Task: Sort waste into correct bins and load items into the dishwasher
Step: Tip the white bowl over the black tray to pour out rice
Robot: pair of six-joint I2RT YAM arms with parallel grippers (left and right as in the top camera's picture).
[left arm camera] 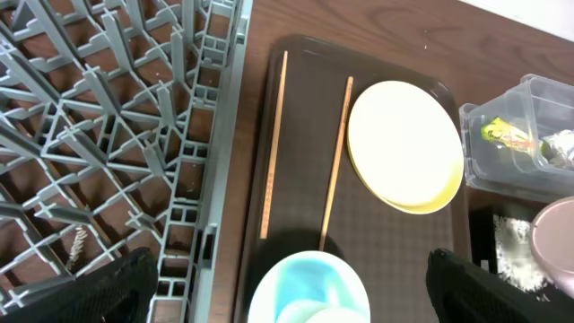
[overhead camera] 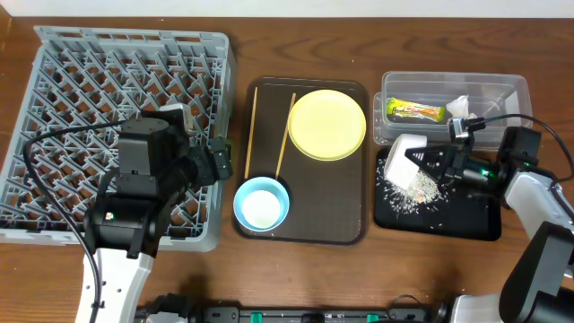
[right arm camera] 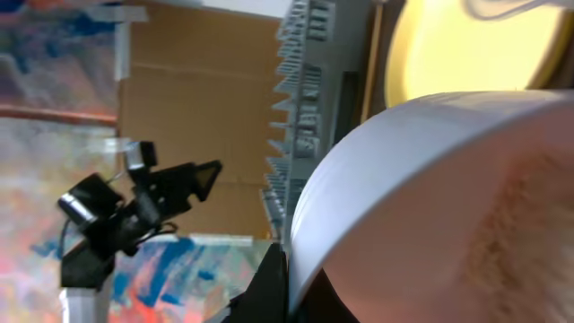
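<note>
My right gripper (overhead camera: 430, 165) is shut on the rim of the white bowl (overhead camera: 408, 154), holding it tilted over the black tray (overhead camera: 466, 220). Rice grains (overhead camera: 411, 190) lie heaped on the tray, and some cling inside the bowl (right arm camera: 520, 224). The clear tub (overhead camera: 448, 79) holds the snack wrapper (overhead camera: 415, 111) and the white tissue (overhead camera: 459, 106). The yellow plate (overhead camera: 326, 124) and the light blue bowl (overhead camera: 261, 205) sit on the brown serving tray (overhead camera: 341, 215). A small white thing lies inside the blue bowl (left arm camera: 309, 283). My left gripper (left arm camera: 287, 285) is open above the blue bowl, at the grey rack's (overhead camera: 54, 108) right edge.
Two wooden chopsticks (overhead camera: 251, 130) (overhead camera: 285, 135) lie lengthwise on the left half of the brown tray. The rack holds no dishes. My left arm hangs over the rack's lower right part. A cable loops above the clear tub near my right arm.
</note>
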